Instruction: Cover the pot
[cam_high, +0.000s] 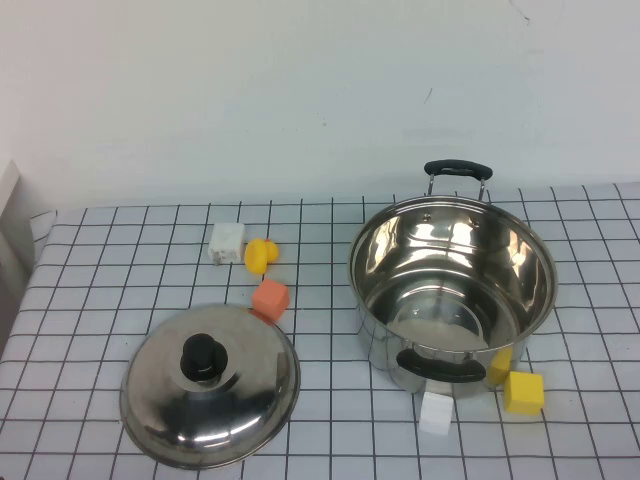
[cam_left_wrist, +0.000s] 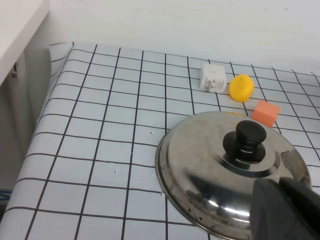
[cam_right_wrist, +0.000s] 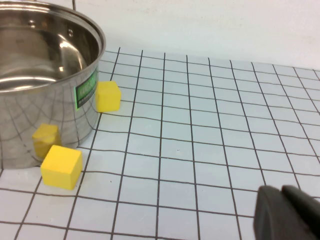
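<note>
The pot (cam_high: 452, 280) is a large, shiny steel one with two black handles. It stands open and empty at the right of the checked table, and it also shows in the right wrist view (cam_right_wrist: 45, 85). The domed steel lid (cam_high: 210, 385) with a black knob (cam_high: 203, 357) lies on the table at the front left, apart from the pot. Neither arm shows in the high view. My left gripper (cam_left_wrist: 278, 184) is shut and empty, well above the table, in front of the lid. My right gripper (cam_right_wrist: 280, 192) is shut and empty over bare table, to the side of the pot.
A white block (cam_high: 226, 243), a yellow piece (cam_high: 260, 255) and an orange block (cam_high: 270, 299) lie behind the lid. A white block (cam_high: 436, 412) and a yellow block (cam_high: 524, 392) lie in front of the pot. Another yellow block (cam_right_wrist: 108, 96) sits against the pot's wall.
</note>
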